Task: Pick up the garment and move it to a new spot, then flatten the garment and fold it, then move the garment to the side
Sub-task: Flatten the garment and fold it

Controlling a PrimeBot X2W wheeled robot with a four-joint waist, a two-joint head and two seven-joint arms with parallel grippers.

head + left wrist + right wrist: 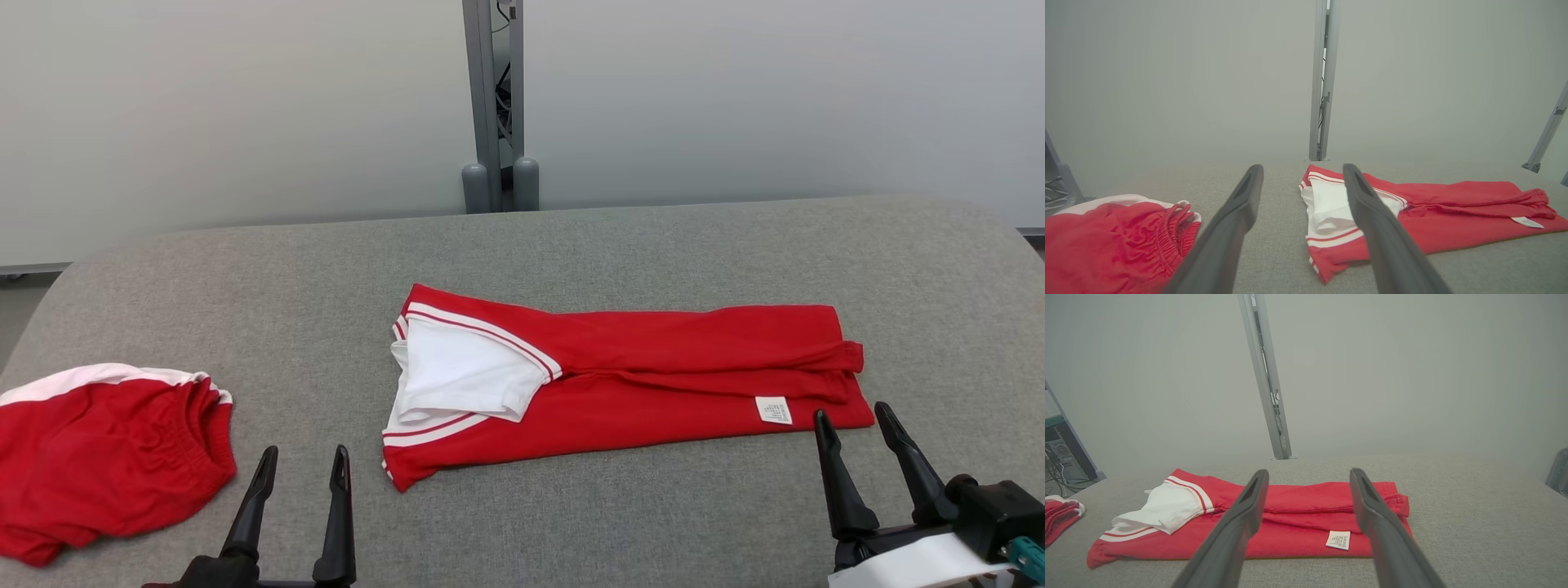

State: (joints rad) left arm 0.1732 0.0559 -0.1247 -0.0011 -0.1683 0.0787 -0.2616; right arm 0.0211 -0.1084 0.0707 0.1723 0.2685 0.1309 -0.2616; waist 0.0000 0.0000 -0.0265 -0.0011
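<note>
Head view, left to right. At the lower left of the frame a pair of red shorts (106, 457) with a white band lies bunched on the grey bench (571, 245). Just to its right, at the bottom edge, the left gripper (305, 451) points up the frame with its two dark fingers spread wide and nothing between them. It stands between the shorts and the left end of the garment (653, 367), apart from both. The garment lies at the centre of the frame, folded into a long red band running left to right. Its left end carries a white panel with red and white stripes, and a small white label (773, 410) sits near its lower right edge. At the lower right of the frame the right gripper (851, 411) is likewise wide and empty, its fingertips just beside the garment's lower right corner. In the right wrist view the label lies between that gripper's fingers. A grey post (492, 98) rises behind the bench at the upper centre.
</note>
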